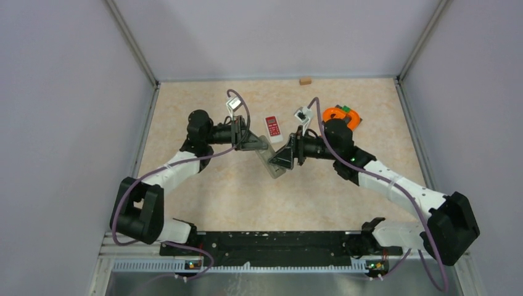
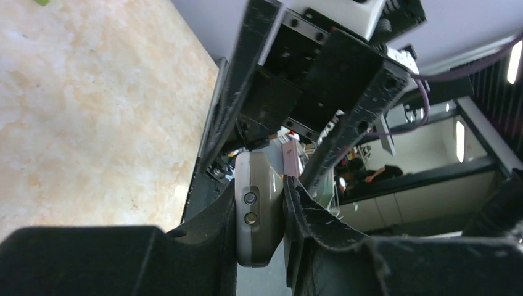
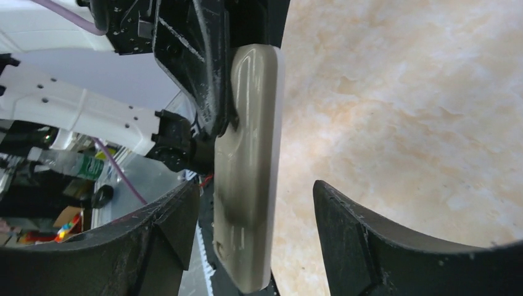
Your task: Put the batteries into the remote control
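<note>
Above mottled beige table (image 1: 203, 197), left gripper (image 2: 261, 196) clamps glossy, rounded grey remote (image 3: 247, 179).

This is a robotics lab, with the work set up as a closed test cell. Plain pale-grey walls (image 1: 61, 123) box in a beige marbled surface (image 1: 203, 197) on three sides, and metal profiles (image 1: 132, 43) run up the corners. The left arm (image 1: 179, 161) and the right arm (image 1: 395, 185), both black and white, are bolted to a black rail (image 1: 271, 243) at the near edge, with purple cables (image 1: 126, 191) looped along them. Past the open side, the left wrist view shows a larger room with long ceiling lights (image 2: 513, 61). The right wrist view shows a green-labelled plastic bottle (image 3: 71, 163) among blurred workroom clutter.
</note>
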